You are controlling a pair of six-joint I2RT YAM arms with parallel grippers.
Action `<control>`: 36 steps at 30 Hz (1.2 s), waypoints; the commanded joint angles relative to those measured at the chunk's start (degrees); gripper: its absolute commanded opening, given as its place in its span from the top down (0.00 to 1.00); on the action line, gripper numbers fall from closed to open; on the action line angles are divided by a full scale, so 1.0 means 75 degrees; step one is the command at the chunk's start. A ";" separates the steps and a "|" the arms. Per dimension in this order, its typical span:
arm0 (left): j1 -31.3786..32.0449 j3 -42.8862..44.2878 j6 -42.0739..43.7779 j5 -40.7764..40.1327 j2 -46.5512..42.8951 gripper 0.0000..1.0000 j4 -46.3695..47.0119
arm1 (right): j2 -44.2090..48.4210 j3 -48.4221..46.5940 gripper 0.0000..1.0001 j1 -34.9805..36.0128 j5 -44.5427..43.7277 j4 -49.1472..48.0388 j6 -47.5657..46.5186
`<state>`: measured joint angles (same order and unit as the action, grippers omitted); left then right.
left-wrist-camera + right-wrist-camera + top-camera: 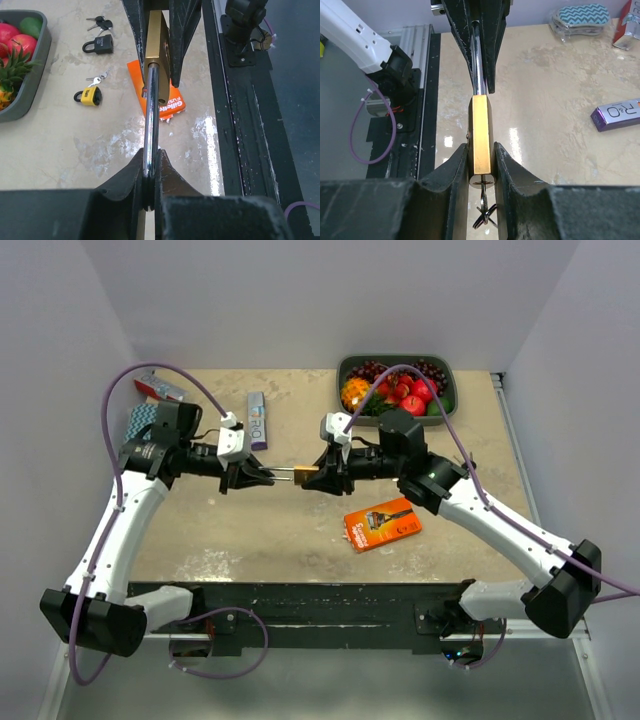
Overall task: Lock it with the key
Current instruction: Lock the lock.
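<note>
mottled beige tabletop, brass padlock

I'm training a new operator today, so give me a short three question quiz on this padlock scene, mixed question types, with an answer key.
1. True or false: the left gripper is shut on the shackle of the brass padlock.
2. The right gripper clamps: A) the brass padlock's body, B) an orange package, C) a fruit tray.
3. How many other padlocks lie on the table?
Key: 1 true; 2 A; 3 two, a black padlock and a yellow padlock.
</note>
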<state>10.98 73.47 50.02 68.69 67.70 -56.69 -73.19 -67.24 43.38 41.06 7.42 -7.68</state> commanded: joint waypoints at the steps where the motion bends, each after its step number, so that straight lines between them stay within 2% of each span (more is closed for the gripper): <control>1: 0.0316 0.0001 -0.0387 0.0206 0.0008 1.00 0.0338 | 0.0220 -0.0245 1.00 0.0123 0.0056 -0.0544 -0.0429; 8: 0.0597 -0.0468 -0.1990 -0.0099 -0.0355 1.00 0.2187 | -0.0061 -0.0339 1.00 0.0345 0.0537 -0.0590 -0.0359; 15: 0.1405 -0.0877 -0.2942 -0.0345 -0.0448 1.00 0.3267 | -0.0529 -0.0561 1.00 0.0661 0.0537 -0.0954 -0.0206; 25: 0.2132 -0.1347 -0.4757 -0.0615 -0.0508 1.00 0.5891 | -0.1045 -0.0503 1.00 0.1330 0.0783 -0.1504 -0.0054; 30: 0.2742 -0.1417 -0.4759 -0.0791 -0.0449 1.00 0.6117 | -0.1351 -0.0737 1.00 0.1435 0.0971 -0.1751 0.0040; 36: 0.2766 -0.1253 -0.3904 -0.0896 -0.0425 1.00 0.5133 | -0.1421 -0.0785 1.00 0.1564 0.1216 -0.1587 -0.0206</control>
<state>24.53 60.90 21.74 47.05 63.09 -38.79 -81.47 -67.57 43.59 38.74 16.51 -10.66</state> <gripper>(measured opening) 0.102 0.306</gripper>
